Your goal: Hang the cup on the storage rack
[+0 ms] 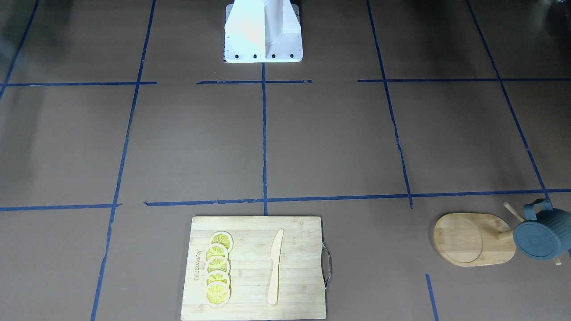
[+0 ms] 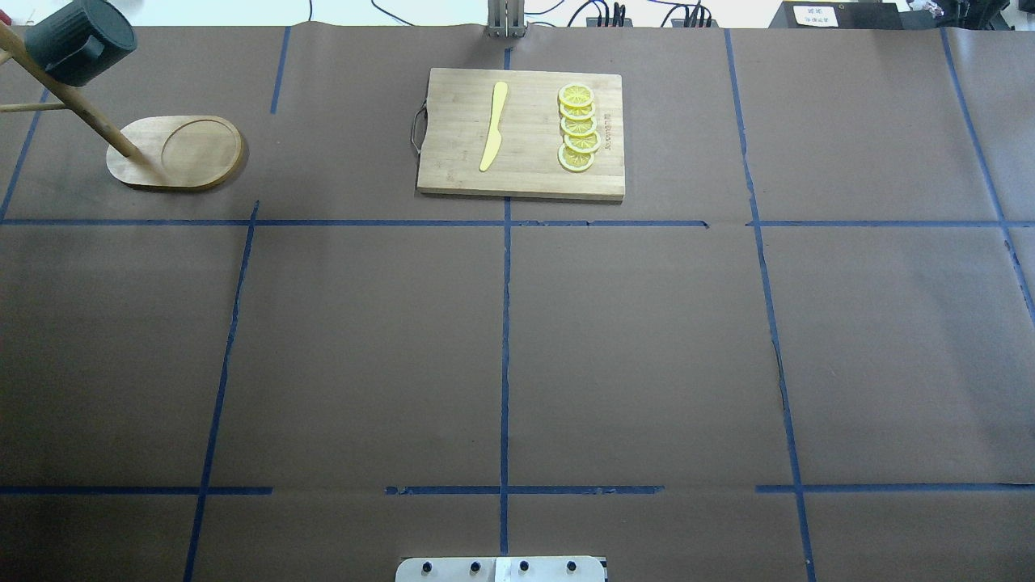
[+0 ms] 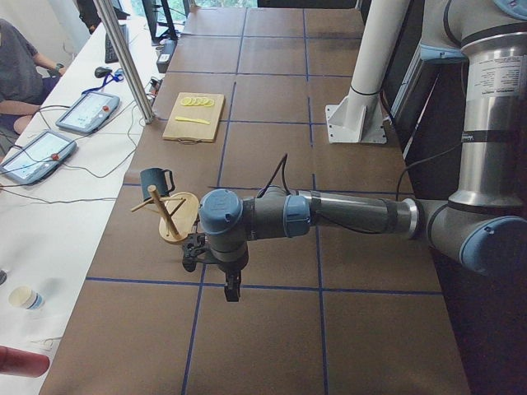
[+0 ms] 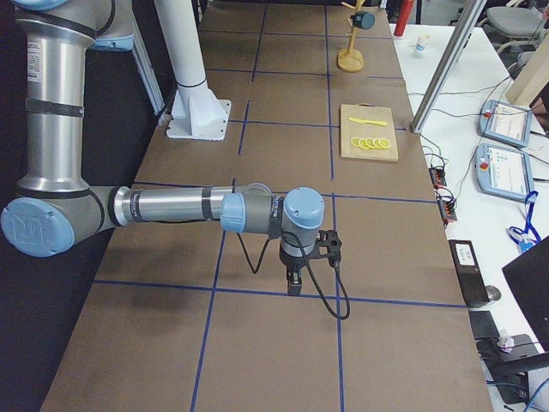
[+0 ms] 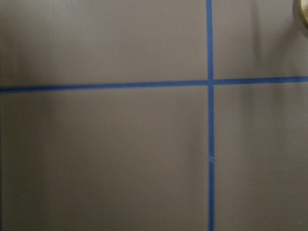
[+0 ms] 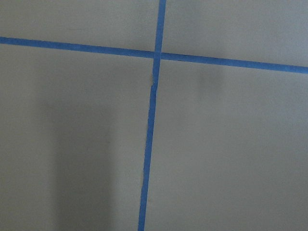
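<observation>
**Cup on the peg: a knock from the near arm is the main hazard**

The cup [image 2: 79,42] hangs by its handle high on the storage rack [image 2: 182,153], clear of the bench, with its flat bottom turned outward. The rack stands toward ten o'clock from the robot's base, close to the bench's far edge. In the overhead view the cup shows at about ten o'clock from the rack's oval base. By the look of things the task is done or nearly so.

The left jaws appear only in the left side view, pointing down over the bench near the rack. The right jaws appear only in the right side view, well apart from it. Whether either pair is wide or narrow cannot be told, but nothing is seen in them.

Several things could undo the result:
- **A knock from the left arm.** It is the nearer one, and a sweep toward the pole or a peg on its way home would likely rock the light rack.
- **Lopsided load.** All the weight sits high and to one side, so a small jolt might tip the rack or swing the cup.
- **A shallow seat.** How far the handle sits down the peg is too small to see. If it is near the tip, it may slide off.
- **The bench edge.** A fall here could carry the cup over it.

The cutting board [image 2: 530,174] at twelve o'clock is well clear.
</observation>
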You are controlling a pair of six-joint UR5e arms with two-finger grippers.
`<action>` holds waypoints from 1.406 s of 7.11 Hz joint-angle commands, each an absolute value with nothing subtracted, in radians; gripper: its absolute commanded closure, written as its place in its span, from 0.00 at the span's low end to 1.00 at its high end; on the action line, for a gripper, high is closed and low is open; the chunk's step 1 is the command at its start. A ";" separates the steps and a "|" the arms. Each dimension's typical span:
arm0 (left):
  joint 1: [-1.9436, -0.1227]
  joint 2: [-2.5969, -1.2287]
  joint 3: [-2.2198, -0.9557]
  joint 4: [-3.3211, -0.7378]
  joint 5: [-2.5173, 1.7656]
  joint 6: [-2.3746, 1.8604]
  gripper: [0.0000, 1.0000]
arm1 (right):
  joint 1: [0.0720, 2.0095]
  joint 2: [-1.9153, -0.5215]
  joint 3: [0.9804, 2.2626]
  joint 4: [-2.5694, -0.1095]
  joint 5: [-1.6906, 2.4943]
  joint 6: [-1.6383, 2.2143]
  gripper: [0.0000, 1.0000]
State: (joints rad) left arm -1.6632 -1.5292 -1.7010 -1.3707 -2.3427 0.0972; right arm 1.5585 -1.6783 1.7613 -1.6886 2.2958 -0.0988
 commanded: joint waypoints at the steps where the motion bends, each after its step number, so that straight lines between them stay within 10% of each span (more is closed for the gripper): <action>1: -1.663 -1.522 -1.701 -1.370 -2.349 0.098 0.00 | 1.559 -1.680 1.759 -1.687 2.295 -0.104 0.00; 10: -1.661 -1.493 -1.692 -1.443 -2.349 0.097 0.00 | 1.559 -1.694 1.746 -1.687 2.289 -0.112 0.00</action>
